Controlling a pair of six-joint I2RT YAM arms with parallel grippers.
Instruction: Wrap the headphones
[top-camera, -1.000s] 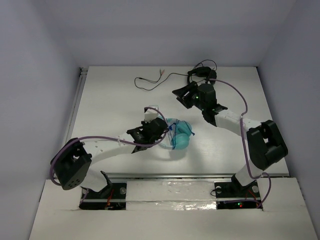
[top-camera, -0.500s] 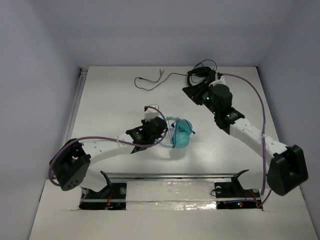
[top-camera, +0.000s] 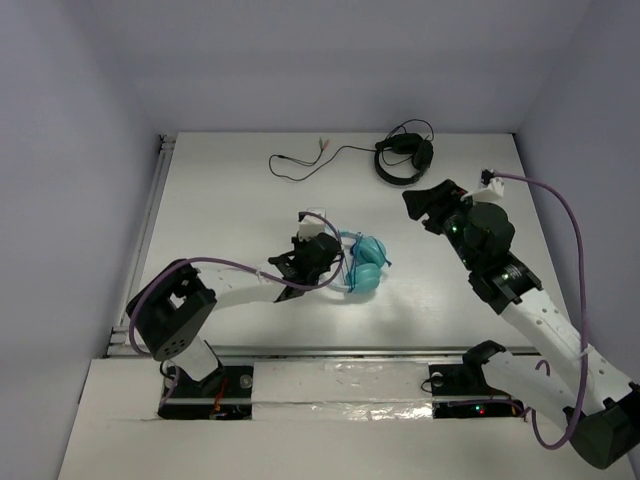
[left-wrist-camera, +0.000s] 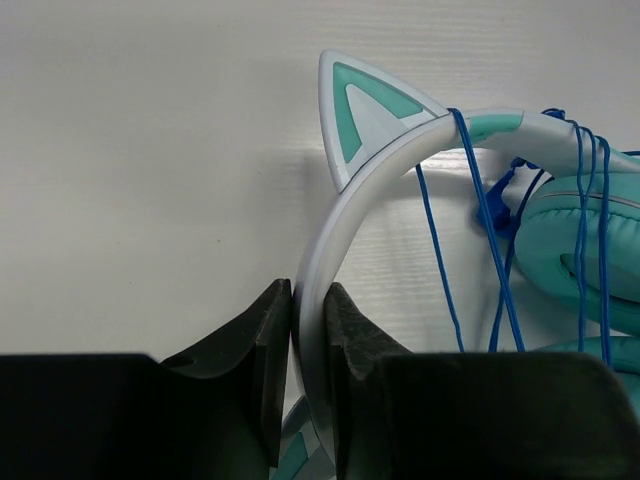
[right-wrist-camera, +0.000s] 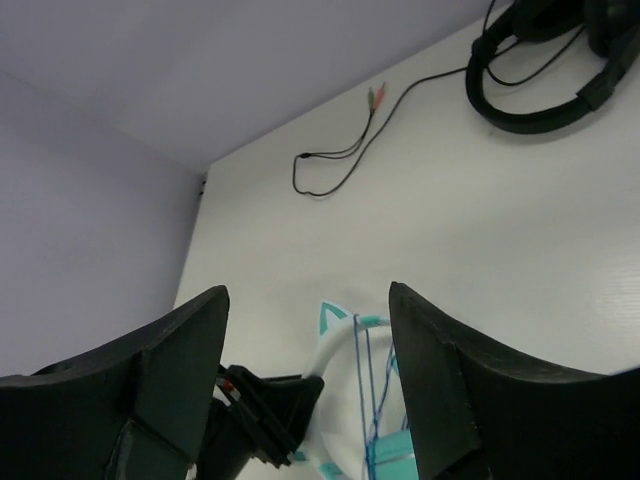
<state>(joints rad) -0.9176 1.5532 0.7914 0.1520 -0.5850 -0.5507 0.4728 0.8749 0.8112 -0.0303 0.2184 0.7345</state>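
- Left claw (left-wrist-camera: 308, 335) pinches the pale headband (left-wrist-camera: 340, 215) of the headphones (top-camera: 366, 266); the band's near end is hidden behind the claw.
- Headphones lie mid-counter (top-camera: 230, 220); the blue cable (left-wrist-camera: 487, 200) crosses band and cups. The cups are cut off at the right in the left wrist view.
- Right claw (right-wrist-camera: 305, 295): spread, holding nothing, right of the headphones.
- Black headphones (top-camera: 403, 160): far edge, cropped in the right wrist view.

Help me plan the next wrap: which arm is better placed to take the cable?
Probably right: the right fingers are open and empty, apart from the headphones, while the left fingers are shut on the headband, steadying them.
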